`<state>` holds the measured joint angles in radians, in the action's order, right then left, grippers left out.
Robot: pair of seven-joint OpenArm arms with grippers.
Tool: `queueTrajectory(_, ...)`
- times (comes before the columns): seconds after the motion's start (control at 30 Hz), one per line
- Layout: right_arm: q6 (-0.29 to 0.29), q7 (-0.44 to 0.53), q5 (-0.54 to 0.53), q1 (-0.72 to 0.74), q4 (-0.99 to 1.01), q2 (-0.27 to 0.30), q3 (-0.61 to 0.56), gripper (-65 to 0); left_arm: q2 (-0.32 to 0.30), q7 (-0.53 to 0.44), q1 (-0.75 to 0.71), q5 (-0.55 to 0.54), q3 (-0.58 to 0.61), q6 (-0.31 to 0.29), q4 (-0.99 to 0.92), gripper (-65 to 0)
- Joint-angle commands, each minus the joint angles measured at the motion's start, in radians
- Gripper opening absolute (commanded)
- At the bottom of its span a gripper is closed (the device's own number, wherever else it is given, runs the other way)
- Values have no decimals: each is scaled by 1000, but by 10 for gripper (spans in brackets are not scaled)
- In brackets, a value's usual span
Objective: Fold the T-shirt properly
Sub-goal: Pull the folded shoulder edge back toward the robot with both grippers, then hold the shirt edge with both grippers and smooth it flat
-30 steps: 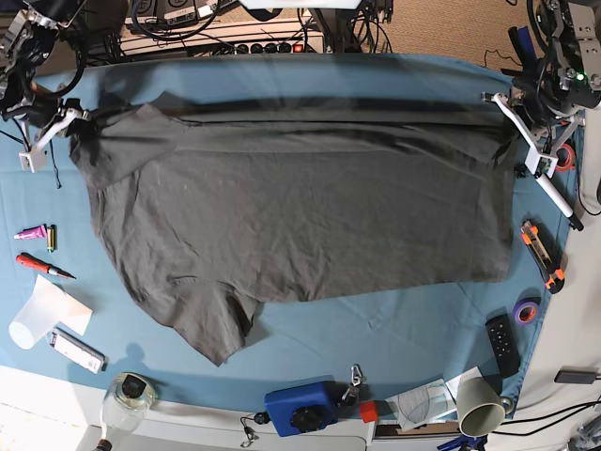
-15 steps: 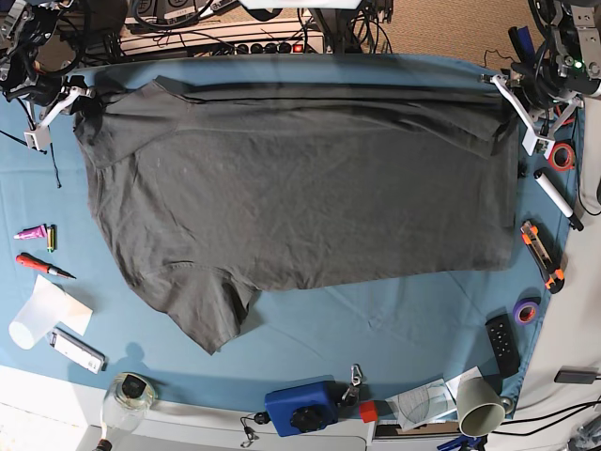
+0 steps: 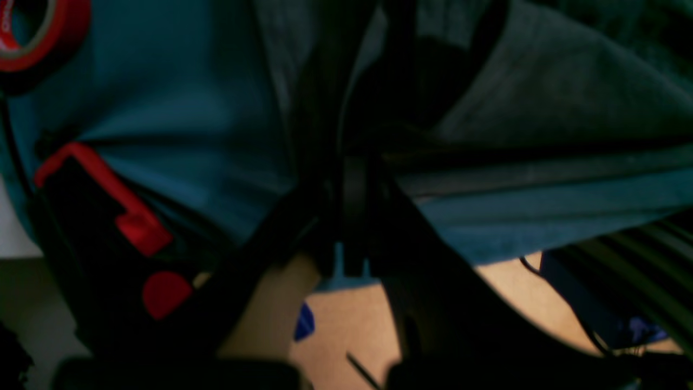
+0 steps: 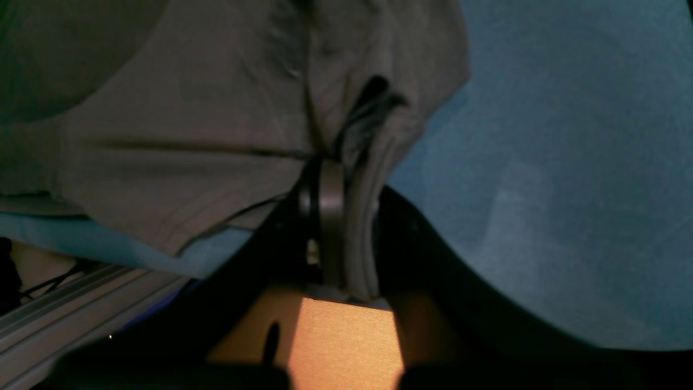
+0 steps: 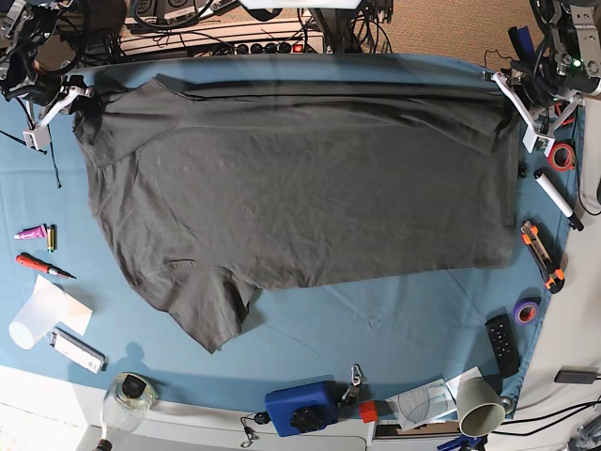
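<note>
One desk (image 5: 423, 329) under a blue tablecloth carries everything. On it lies one T-shirt (image 5: 300, 188), dark charcoal grey, spread wide across the far half of the cloth, its far edge doubled over into a long fold running side to side. One sleeve (image 5: 211, 315) points toward the near edge; the hem side lies at the base view's right.

Two arms hold the far corners. The right tool (image 5: 58, 103), at the base view's far left, is pressed together on a bunched fold of the T-shirt (image 4: 189, 135); the right wrist view shows fabric pinched between its dark fingers (image 4: 325, 216). The left tool (image 5: 519, 111), at the far right, is likewise pinching the T-shirt's edge (image 3: 541, 97), with the cloth gathered between its fingers (image 3: 354, 206), though that view is dark.

Smaller things ring the shirt: one blue box (image 5: 300, 406) with a black knob at the near edge, one paper cup (image 5: 479, 404) lying on its side, one glass jar (image 5: 127, 399), one black remote (image 5: 502, 343), one orange-and-black cutter (image 5: 543, 254), one white marker (image 5: 557, 199), two tape rolls, one red (image 5: 562, 156) and one purple (image 5: 526, 311), one red screwdriver (image 5: 39, 266), and one pink tube (image 5: 30, 232).
</note>
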<state>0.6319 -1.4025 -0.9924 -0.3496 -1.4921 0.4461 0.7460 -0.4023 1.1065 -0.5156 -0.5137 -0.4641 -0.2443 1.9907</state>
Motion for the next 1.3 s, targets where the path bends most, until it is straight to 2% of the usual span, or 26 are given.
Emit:
queueTrajectory(0.0,0,6,13,-2,-14,28,17,-650,-19,-18,-2,31,-11,12,15,-650)
queueTrajectory(0.13,1,6,-8,-2,-14,28,17,-650,-19,-45,1,31,-11,14,15,-650)
queueTrajectory(0.2,23,6,-35,0,-14,28,17,-647,-19,-62,0,31,-11,14,15,-650)
queueTrajectory(0.33,29,6,-56,3,-14,28,17,-507,-19,-67,0,55,-11,14,15,-500)
queueTrajectory(0.4,29,6,-71,3,-14,28,17,-488,-19,-66,0,95,-11,14,16,-457)
queueTrajectory(0.53,29,6,-130,3,-16,28,17,-488,-19,-16,0,137,-11,14,22,-452)
queueTrajectory(0.63,30,6,-133,3,-35,28,22,-488,-19,13,0,137,-12,14,44,-452)
queueTrajectory(0.9,34,6,-122,3,-88,28,89,-488,-19,-6,-1,140,-11,14,93,-452)
queueTrajectory(1.07,52,6,-122,3,-88,30,101,-488,-19,-7,-39,232,-11,14,93,-451)
queueTrajectory(1.27,52,6,-122,3,-88,30,101,-488,-19,-13,-69,234,-11,14,94,-452)
